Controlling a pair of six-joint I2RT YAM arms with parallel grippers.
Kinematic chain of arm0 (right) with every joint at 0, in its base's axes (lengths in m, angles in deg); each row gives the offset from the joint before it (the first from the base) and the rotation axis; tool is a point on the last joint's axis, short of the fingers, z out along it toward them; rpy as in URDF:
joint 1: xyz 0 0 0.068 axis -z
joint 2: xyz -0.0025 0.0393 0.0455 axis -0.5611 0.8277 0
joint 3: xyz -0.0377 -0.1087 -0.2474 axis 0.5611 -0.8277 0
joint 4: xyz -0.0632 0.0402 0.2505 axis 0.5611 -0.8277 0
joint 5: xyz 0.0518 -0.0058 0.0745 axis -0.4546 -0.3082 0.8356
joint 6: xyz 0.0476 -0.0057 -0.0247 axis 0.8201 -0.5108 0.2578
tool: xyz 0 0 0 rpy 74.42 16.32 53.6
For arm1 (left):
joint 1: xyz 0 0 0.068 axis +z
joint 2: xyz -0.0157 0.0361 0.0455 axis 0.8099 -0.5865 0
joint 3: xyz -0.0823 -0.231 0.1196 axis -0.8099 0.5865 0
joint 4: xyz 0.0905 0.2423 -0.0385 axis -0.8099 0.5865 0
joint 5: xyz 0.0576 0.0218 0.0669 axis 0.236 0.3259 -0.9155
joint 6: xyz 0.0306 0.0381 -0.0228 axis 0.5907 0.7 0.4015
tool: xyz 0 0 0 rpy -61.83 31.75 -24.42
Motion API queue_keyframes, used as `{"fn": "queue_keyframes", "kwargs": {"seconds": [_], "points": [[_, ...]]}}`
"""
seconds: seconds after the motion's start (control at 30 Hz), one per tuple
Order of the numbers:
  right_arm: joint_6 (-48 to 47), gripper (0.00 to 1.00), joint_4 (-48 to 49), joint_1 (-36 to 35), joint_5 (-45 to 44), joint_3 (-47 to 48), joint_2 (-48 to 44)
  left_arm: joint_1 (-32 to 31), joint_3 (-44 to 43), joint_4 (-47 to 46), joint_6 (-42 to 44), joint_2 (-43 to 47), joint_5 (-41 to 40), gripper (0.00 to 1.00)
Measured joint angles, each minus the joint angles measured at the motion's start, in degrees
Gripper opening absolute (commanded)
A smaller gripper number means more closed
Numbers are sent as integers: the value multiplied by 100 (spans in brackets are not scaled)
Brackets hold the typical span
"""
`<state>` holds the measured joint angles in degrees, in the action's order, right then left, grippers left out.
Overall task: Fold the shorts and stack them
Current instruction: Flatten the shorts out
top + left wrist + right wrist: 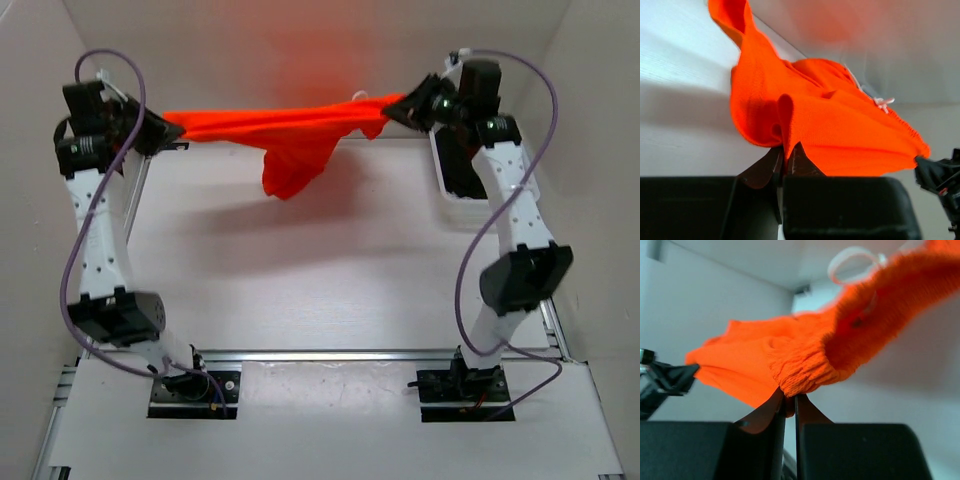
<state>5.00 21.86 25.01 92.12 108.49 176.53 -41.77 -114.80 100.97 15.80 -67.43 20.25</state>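
You see the shorts (290,125) held up in the air between both arms, over the far part of the counter (300,270). Your left claw (165,135) pinches one end of the fabric. Your right claw (397,108) pinches the gathered waistband, near the white cord (852,257). The middle of the fabric hangs down loose.

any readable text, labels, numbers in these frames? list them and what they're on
None readable.
The shorts, held up between the left gripper and the right gripper, show no print or tag.
The arm base plates show only dark fittings; any marking there is too small to read.
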Motion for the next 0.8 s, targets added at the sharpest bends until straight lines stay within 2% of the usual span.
{"fn": "queue_keyframes", "kwargs": {"seconds": [0.17, 0.2, 0.3, 0.37, 0.4, 0.47, 0.6, 0.63, 0.7, 0.73, 0.8], "points": [[-518, 0, 61, -131, -208, -3766, -1869, 39, 3386, -302, 37, 1718, -273, 10], [-597, 12, 7, -153, -251, -4531, -2149, 42, 4100, -323, 26, 1943, -332, 13], [-817, 73, -229, -334, -433, -6183, -2498, 63, 5759, -179, 39, 2046, -487, 37], [-968, 81, -492, -481, -490, -6846, -2535, 162, 6415, 50, 66, 1875, -627, 45], [-1049, 83, -643, -555, -498, -7051, -2570, 210, 6533, 188, 85, 1814, -686, 53], [-1176, 83, -949, -595, -557, -7191, -2802, 271, 6463, 326, 136, 1801, -765, 60], [-1381, 71, -1266, -341, -846, -6734, -3482, 284, 5497, 402, 184, 1825, -922, 60], [-1423, 61, -1268, -278, -933, -6533, -3567, 264, 5202, 369, 210, 1825, -968, 60], [-1508, 52, -1263, -201, -1075, -6144, -3602, 181, 4706, 295, 260, 1805, -1054, 57], [-1526, 40, -1250, -181, -1143, -5936, -3539, 98, 4468, 282, 317, 1762, -1095, 57], [-1565, 28, -1198, -181, -1228, -5630, -3289, -164, 3995, 271, 459, 1519, -1163, 56]]}}
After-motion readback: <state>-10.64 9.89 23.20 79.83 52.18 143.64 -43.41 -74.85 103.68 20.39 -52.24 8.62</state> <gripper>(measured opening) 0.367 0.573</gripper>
